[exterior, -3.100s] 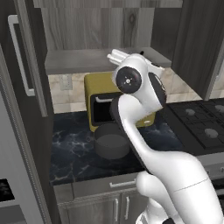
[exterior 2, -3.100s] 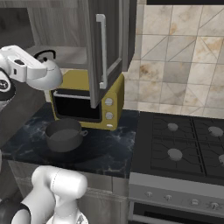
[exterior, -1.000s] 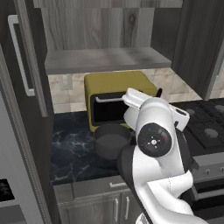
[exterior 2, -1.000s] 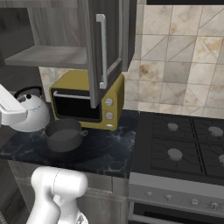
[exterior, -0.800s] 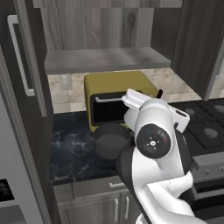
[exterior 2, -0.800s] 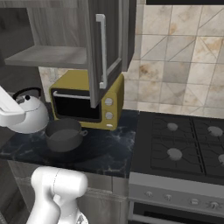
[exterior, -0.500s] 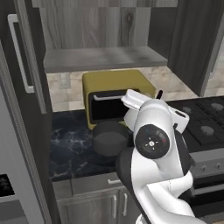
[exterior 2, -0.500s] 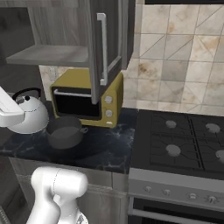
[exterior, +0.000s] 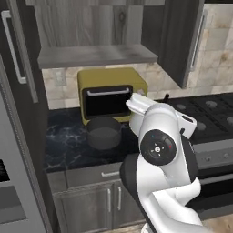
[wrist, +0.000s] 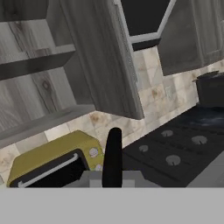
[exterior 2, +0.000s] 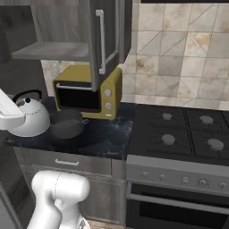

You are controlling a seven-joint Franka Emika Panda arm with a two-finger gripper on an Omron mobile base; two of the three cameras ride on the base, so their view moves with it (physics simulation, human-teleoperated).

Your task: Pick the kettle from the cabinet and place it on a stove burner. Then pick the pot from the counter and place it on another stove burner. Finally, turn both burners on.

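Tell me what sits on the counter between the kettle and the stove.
In the right base view, the pot stands right beside the kettle; past it lies bare black counter up to the cooktop, with the yellow microwave behind.

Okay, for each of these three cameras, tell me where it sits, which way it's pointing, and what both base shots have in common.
Left base view: behind the arm's left, facing the counter, pot and microwave; the white arm rises lower right.
Right base view: behind its right, facing the cooktop; the kettle hangs left, held off the counter, arm base lower left.
Hand view: on the hand, rolled, looking past the kettle's black handle toward the cabinet and burners.
Both base views share microwave, pot, counter, cabinet.
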